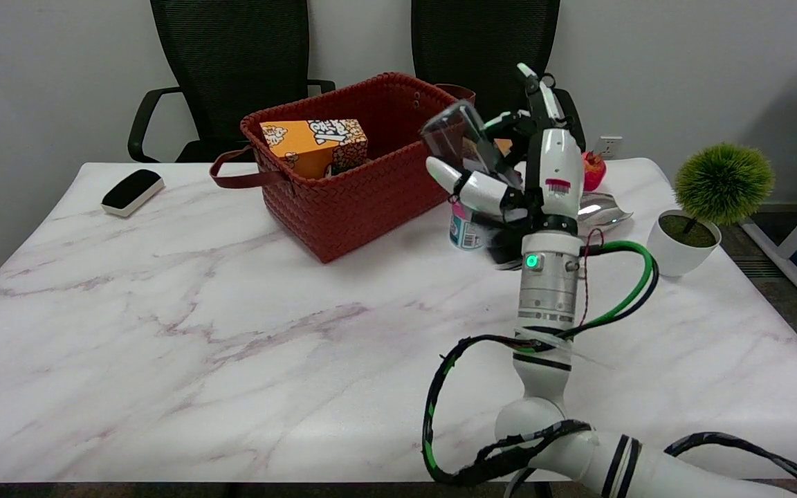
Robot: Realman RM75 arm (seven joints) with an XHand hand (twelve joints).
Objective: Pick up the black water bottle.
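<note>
One robot arm was doing the work, coming in from the lower right, and its right hand (516, 176) had its fingers wrapped around the black water bottle (455, 138), holding it tilted just beside the right end of the basket (343, 200), seemingly off the table though the bottle's lower part was hidden behind the hand. Only the bottle's dark, see-through upper body showed clearly. One red woven basket sat toward the back of the marble table (232, 332), with a brown handle on each end, and inside it was one orange box (315, 145) with a black-and-white pattern, leaning against the left wall; whatever else was in there couldn't be made out. One small can (462, 232) with a teal label stood on the table right below the hand. One shiny silver object (602, 209) lay behind the wrist, and one red thing (593, 169) sat just past it, mostly hidden. One potted plant (699, 207) in a white pot stood off to the right, one black-and-white eraser-like block (133, 191) was far left, and two black office chairs (232, 69) were parked behind the table.
</note>
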